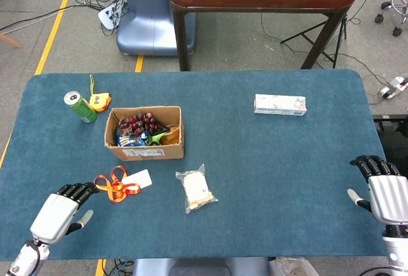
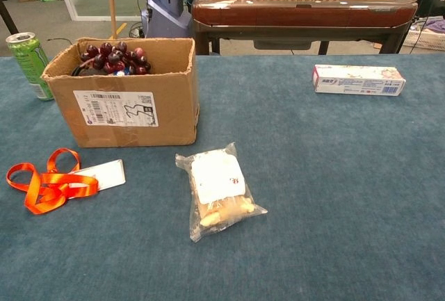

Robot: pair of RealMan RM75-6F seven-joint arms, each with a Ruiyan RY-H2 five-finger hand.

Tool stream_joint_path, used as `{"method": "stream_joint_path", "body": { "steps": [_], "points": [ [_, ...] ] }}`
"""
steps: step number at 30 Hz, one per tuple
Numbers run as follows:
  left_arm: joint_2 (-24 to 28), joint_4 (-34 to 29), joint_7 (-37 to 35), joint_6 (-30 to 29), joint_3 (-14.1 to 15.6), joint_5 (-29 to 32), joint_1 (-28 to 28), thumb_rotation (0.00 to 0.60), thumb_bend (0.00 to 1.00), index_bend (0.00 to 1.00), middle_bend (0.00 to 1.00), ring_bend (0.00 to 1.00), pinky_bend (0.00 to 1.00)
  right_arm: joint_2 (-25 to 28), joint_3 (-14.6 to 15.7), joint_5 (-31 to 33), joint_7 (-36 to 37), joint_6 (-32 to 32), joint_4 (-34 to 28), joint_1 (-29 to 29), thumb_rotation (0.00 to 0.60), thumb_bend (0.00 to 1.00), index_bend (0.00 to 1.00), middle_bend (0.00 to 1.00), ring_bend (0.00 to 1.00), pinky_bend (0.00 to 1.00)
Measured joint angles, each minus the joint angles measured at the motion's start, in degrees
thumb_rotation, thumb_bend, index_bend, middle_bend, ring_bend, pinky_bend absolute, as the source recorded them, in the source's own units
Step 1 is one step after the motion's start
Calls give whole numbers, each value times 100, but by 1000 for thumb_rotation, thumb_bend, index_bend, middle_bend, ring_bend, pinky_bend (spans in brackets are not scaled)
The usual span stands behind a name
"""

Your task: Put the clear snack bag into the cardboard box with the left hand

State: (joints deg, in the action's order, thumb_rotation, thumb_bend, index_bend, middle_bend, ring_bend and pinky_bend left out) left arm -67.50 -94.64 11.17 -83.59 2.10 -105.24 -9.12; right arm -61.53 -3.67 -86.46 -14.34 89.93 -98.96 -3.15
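- while it lies flat on the blue table (image 1: 287,161), the snack bag (image 1: 196,190) runs lengthwise toward the box (image 1: 145,134), slightly slanted.
- see-through, white label, pale snacks inside.
- left hand (image 1: 58,211) spread, holding nothing; right hand (image 1: 381,190) likewise.

Your left hand (image 1: 60,209) hovers empty near the orange lanyard (image 1: 113,185); clear snack bag (image 1: 196,189) lies before the cardboard box (image 1: 145,150).

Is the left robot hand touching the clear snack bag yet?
Apart. The head view shows the left robot hand near the table's front-left edge, with bare blue cloth and an orange lanyard between it and the clear snack bag.
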Motion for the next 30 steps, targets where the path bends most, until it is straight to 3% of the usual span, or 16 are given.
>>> {"method": "stream_joint_path", "body": {
  "steps": [3,5,12,17,24,30],
  "points": [
    [-57,-34,113,223,-33,-188,-239,600,298,254,605,599,805,32,-20,-20,75,65,-13,33,600,92,330,300,213,335],
    [-92,-64,157,392,-38,-264,-378,600,298,253,691,664,850,57,-40,-28,131,117,-17,61,600,92,330,302,213,335],
    [-264,-279,535,1144,-55,-349,-854,600,298,234,807,748,901,149,-58,-5,158,200,-109,151,600,91,330,317,214,335],
    [-480,-364,764,1524,-89,-350,-1168,600,298,233,802,738,892,241,-60,48,91,257,-236,230,600,95,330,325,215,335],
    [-707,-260,864,1755,-134,-421,-1470,600,298,199,657,659,855,380,-76,150,28,354,-428,345,600,96,330,325,215,335],
    [-899,-233,1094,2133,-209,-358,-1786,600,298,190,646,655,851,535,-109,217,26,465,-526,452,600,96,330,325,215,335]
  ]
}}
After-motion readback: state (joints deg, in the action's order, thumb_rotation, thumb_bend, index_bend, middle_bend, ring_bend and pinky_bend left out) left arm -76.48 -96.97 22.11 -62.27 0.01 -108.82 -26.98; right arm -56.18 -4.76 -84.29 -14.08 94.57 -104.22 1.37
